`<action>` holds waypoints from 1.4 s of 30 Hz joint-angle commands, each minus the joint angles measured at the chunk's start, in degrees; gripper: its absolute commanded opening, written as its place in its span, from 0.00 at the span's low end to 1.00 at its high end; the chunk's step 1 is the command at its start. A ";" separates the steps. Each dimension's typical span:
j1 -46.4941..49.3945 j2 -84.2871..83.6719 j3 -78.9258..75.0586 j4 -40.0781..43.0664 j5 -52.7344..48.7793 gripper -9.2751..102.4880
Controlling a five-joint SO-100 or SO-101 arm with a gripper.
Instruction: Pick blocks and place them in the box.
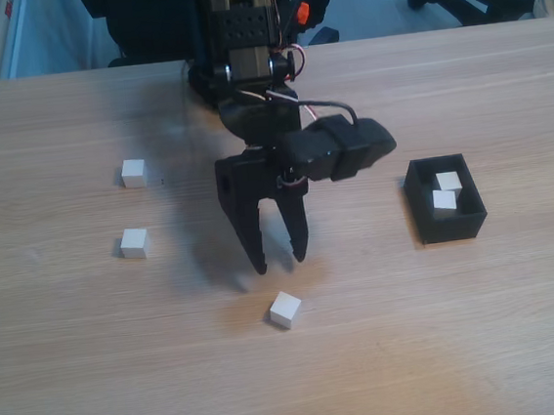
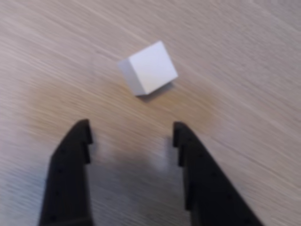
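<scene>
On the wooden table [image 1: 487, 344], left to right in the fixed view: two white blocks [image 1: 133, 172], [image 1: 134, 243] lying loose; gripper [image 1: 280, 260] hovering, jaws partly open, holding nothing; third block [image 1: 286, 309] just ahead of the tips; black box [image 1: 447, 224] with two blocks [image 1: 448, 182], [image 1: 443, 200] inside. Orientation — the target block [image 2: 149, 67] is a cube with no long axis, sitting corner-on to the jaws. Risk, as judged — closing on corners may twist or squirt it aside.

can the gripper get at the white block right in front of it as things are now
Probably yes. The gripper is open, its fingertips just short of the nearest block, with bare table between them. In the wrist view the block sits ahead of the gap, turned at an angle.
</scene>
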 commanded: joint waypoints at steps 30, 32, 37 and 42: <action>2.02 -18.11 -26.63 13.62 -7.65 0.25; 2.02 -19.25 -28.04 13.89 -7.73 0.25; 1.67 -21.62 -30.32 14.24 -7.56 0.25; 0.97 -22.32 -30.41 14.41 -6.68 0.24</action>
